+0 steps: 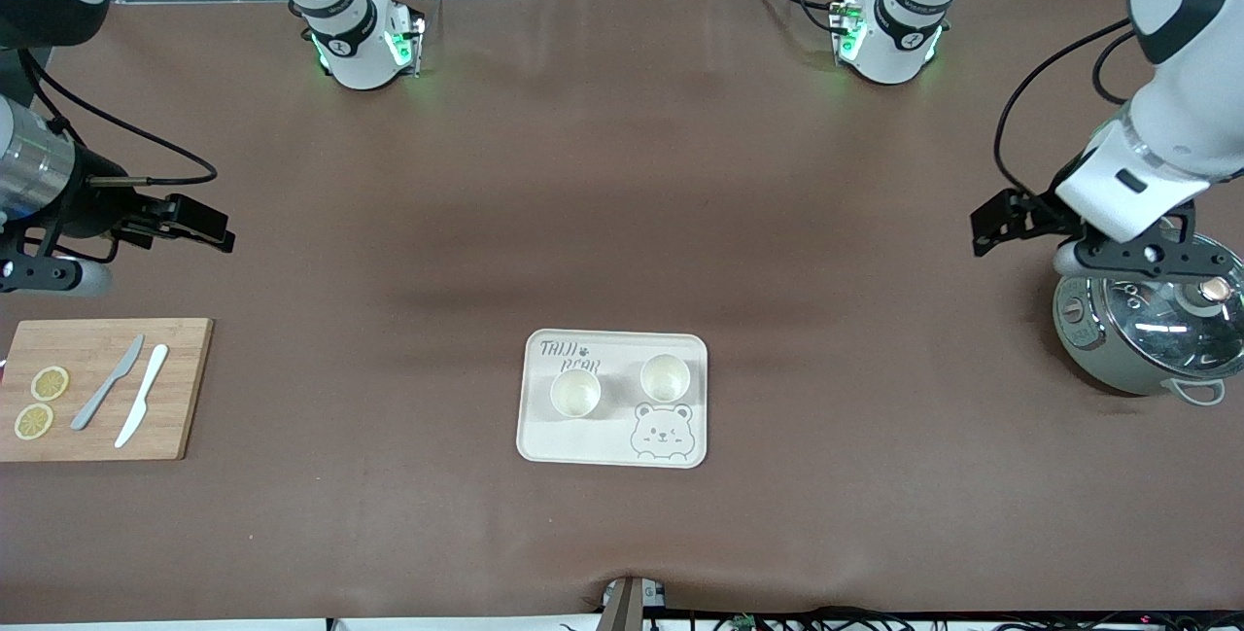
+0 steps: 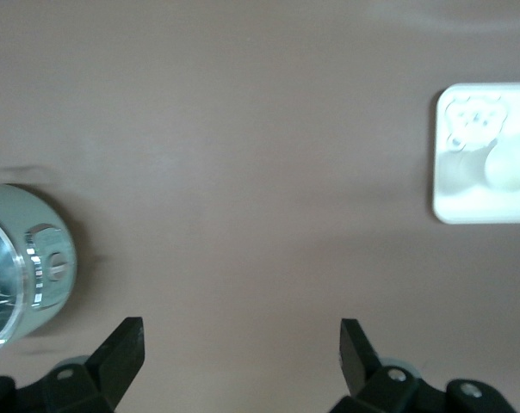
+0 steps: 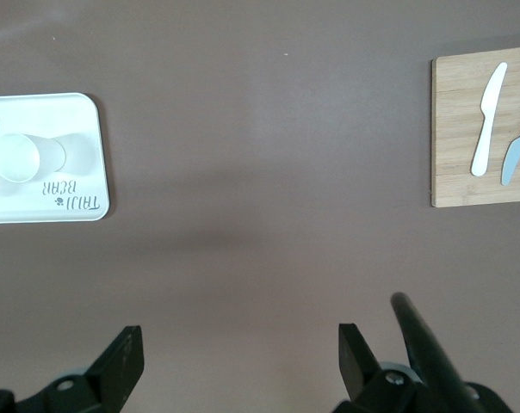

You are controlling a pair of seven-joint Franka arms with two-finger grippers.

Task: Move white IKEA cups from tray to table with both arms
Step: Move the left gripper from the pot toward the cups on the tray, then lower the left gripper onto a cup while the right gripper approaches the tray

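Two plain cream-white tapered cups (image 1: 575, 392) upright on bear-printed tray (image 1: 544, 437)

Bare table (image 1: 622, 174) around tray (image 1: 544, 441)

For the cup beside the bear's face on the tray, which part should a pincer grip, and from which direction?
Probably the rim, from straight above. The cup stands upright, mouth open, on the tray, so one finger can go inside its wall and one outside. The other cup stands apart, leaving room. The left pincer is open.
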